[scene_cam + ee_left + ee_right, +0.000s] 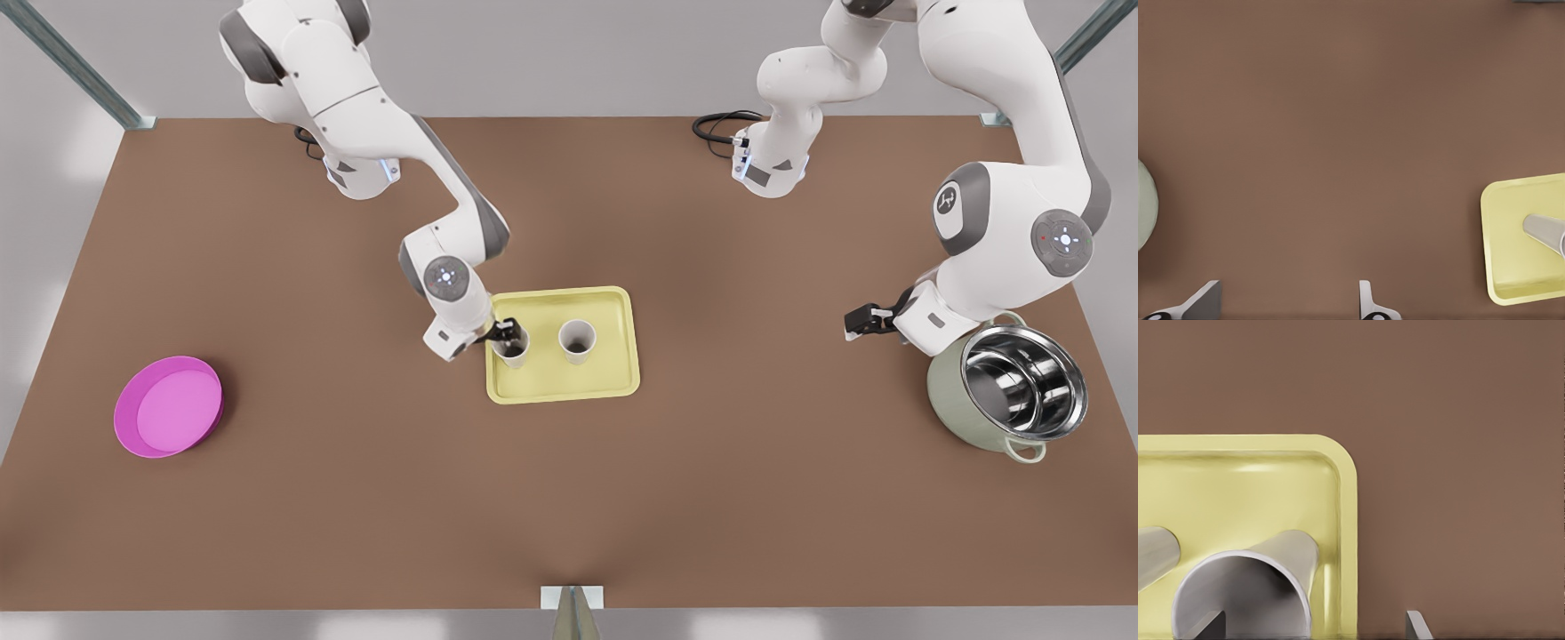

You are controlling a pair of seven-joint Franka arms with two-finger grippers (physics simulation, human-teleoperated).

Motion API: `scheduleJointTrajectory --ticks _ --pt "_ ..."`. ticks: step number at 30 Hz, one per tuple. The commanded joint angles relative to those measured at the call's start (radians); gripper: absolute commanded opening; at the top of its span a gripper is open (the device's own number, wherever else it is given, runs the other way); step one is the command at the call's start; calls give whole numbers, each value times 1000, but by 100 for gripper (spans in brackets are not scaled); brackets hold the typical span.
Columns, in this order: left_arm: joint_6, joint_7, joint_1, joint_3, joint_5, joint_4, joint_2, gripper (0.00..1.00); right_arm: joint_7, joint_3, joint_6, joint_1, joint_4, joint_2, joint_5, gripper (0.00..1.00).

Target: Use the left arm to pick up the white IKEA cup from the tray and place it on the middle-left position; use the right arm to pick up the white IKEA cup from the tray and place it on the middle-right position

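Straddling one cup's (pixel 1251 587) wall on the tray (pixel 1348 520), right claw (pixel 1315 623) gapes wide; close gently, lift straight; left claw (pixel 1288 300), fingers apart, waits near pot (pixel 951 400).

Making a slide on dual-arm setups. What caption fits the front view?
Right gripper open at a white cup on the yellow tray; left gripper open, waits beside the steel pot.
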Motion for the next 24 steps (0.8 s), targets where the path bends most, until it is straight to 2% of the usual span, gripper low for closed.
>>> scheduleJointTrajectory --ticks 1,9,13,14,24 --pt "-1 -1 0 -1 2 0 -1 100 103 0 15 0 -14 -6 1 100" --pt "-7 -2 -3 -4 2 -6 -3 100 105 21 29 3 -1 90 4 100" --pt "-10 -2 -6 -11 2 -10 -3 100 106 35 64 3 0 110 6 58" --pt "-12 -2 -6 -11 2 -12 -3 100 106 35 64 2 0 110 7 52" --pt "-16 -4 -8 -11 2 -16 -4 100 106 34 63 -6 15 106 107 17"
